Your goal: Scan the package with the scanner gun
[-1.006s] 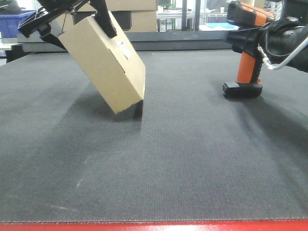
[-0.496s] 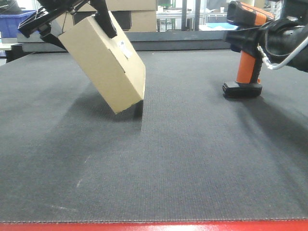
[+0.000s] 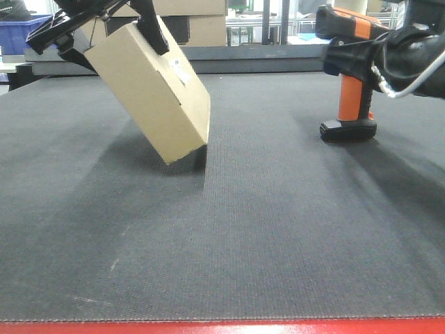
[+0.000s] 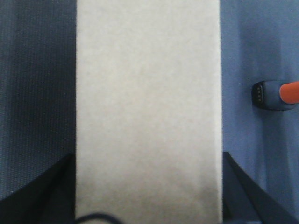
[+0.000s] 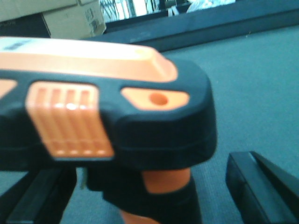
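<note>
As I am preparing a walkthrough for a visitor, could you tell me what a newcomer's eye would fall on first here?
First comes the tan box, tilted steeply at the left of the mat with one corner low, clamped between the left fingers. Next is the orange-and-black scanner, upright at the right between the right fingers.

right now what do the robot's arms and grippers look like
Both grippers are black. The left gripper has long, flat, tapering fingers. The right gripper sits on a bulky, rounded black arm with a thin pale grey cable looping under it. No markings show.
</note>
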{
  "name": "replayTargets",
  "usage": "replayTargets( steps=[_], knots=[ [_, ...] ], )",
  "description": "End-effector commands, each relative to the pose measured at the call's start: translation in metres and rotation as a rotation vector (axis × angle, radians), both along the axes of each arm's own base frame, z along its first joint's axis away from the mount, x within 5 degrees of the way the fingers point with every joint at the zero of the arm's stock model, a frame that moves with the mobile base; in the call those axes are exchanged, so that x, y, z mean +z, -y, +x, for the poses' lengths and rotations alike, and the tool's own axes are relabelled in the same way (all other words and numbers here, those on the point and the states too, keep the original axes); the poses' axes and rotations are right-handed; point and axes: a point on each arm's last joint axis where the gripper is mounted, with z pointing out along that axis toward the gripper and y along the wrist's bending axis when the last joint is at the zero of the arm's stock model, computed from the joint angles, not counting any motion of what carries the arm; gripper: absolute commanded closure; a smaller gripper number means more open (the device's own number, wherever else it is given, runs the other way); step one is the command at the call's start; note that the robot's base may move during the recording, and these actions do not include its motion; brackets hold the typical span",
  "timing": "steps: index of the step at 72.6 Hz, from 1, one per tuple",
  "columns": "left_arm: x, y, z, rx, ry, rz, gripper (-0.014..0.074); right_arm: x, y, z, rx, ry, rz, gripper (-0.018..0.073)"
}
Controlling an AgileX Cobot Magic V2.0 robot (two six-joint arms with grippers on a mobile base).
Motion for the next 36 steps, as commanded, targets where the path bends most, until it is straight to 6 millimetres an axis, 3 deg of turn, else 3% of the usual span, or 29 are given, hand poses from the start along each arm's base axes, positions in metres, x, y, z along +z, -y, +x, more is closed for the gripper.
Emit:
replayTargets(
  steps=[1, 21, 36],
  knots=[
    [0.006, 0.002, -0.001, 0.000, 0.031, -0.009, 0.0708, 0.011, 0.000, -0.002, 0.007, 0.011, -0.001, 0.0000],
    [0.020, -0.018, 0.006, 0.034, 0.053, 0.011, 0.0708, 0.022, -0.006, -0.007, 0.095, 0.015, -0.063, 0.0000],
    [0.033, -0.048, 0.011, 0.048, 0.053, 0.046, 0.0708, 0.017, -0.002, -0.030, 0.095, -0.001, -0.077, 0.0000]
  ],
)
